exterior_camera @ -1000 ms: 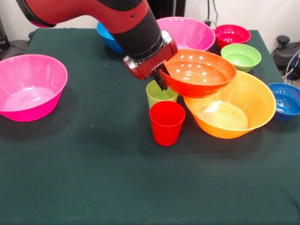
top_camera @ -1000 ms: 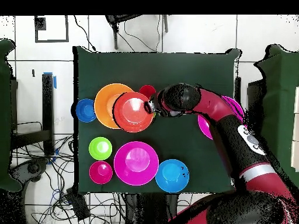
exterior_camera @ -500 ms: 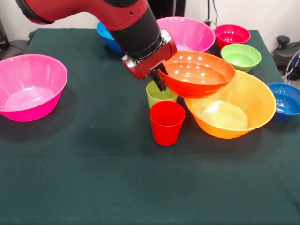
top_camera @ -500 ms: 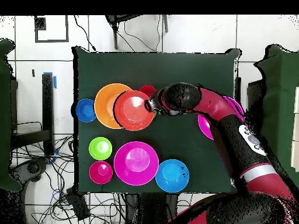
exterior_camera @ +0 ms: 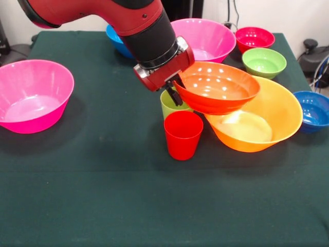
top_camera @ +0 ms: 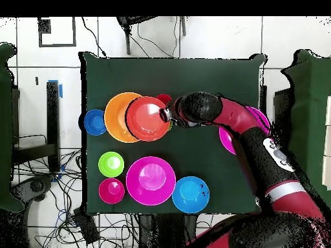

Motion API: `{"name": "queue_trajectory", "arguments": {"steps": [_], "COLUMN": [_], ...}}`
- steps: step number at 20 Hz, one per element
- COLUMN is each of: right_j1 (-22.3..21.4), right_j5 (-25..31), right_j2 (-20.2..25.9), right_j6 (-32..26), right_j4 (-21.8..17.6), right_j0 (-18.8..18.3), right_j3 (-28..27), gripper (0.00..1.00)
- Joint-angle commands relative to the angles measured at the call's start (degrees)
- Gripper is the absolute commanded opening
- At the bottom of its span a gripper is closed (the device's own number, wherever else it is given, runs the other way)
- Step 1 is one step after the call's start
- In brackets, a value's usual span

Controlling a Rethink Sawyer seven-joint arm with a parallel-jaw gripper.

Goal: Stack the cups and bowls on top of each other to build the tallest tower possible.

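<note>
My gripper (exterior_camera: pixel 177 93) (top_camera: pixel 165 116) is shut on the left rim of the medium red-orange bowl (exterior_camera: pixel 218 91) (top_camera: pixel 147 118). The bowl hangs slightly tilted over the left part of the big orange bowl (exterior_camera: pixel 267 116) (top_camera: pixel 115 115); I cannot tell whether they touch. The lime green cup (exterior_camera: pixel 168 105) stands upright just under the gripper, partly hidden. In front of it stands the red cup (exterior_camera: pixel 182 135) (top_camera: pixel 163 99), upright and free.
A big pink bowl (exterior_camera: pixel 33 95) sits at the left, another (exterior_camera: pixel 205 35) (top_camera: pixel 150 181) at the back. Light blue bowl (exterior_camera: pixel 114 37) (top_camera: pixel 191 194), magenta-red bowl (exterior_camera: pixel 254 37) (top_camera: pixel 112 191), green bowl (exterior_camera: pixel 264 62) (top_camera: pixel 111 164) and dark blue bowl (exterior_camera: pixel 313 110) (top_camera: pixel 94 122) lie around them.
The gripper has carried the red-orange bowl a little toward the front and slightly further over the orange bowl. The cups and other bowls have stayed where they were.
</note>
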Motion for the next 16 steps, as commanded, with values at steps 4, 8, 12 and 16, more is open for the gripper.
{"name": "queue_trajectory", "arguments": {"steps": [4,8,12,16], "right_j1": [2.08,2.36,1.84,1.20], "right_j5": [0.16,0.91,2.01,2.22], "right_j2": [-0.20,-0.40,-1.04,-1.41], "right_j6": [2.27,1.79,1.73,1.48], "right_j4": [-0.49,-0.62,-0.93,-1.35], "right_j0": [2.13,2.10,2.18,1.86], "right_j3": [-2.79,-3.00,-3.08,-2.86], "gripper": [0.00,0.00,0.00,0.00]}}
